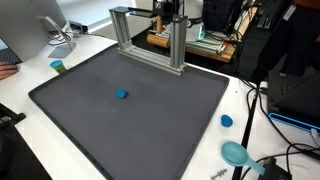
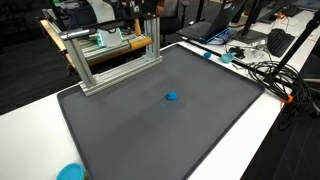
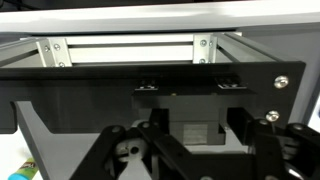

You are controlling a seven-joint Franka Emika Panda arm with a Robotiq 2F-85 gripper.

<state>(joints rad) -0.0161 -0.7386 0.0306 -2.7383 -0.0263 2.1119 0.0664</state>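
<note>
In the wrist view my gripper (image 3: 196, 138) comes in from the bottom, close in front of a black plate (image 3: 150, 82) mounted on an aluminium frame (image 3: 120, 48). Its dark fingers (image 3: 243, 130) stand apart. A grey block with a pale label (image 3: 192, 131) shows in the gap, and no contact with it is visible. In both exterior views the arm (image 1: 171, 12) (image 2: 140, 14) hangs at the frame (image 1: 150, 40) (image 2: 110, 55) at the back of the dark mat. A small blue object (image 1: 122, 95) (image 2: 172, 97) lies alone on the mat, far from the gripper.
The dark mat (image 1: 150, 125) covers a white table. A green cup (image 1: 58, 67), a blue cap (image 1: 227, 121) and a teal object (image 1: 235, 152) sit off the mat. Cables (image 2: 262, 70) and equipment crowd the table's edges, and a blue item (image 2: 70, 172) lies at a corner.
</note>
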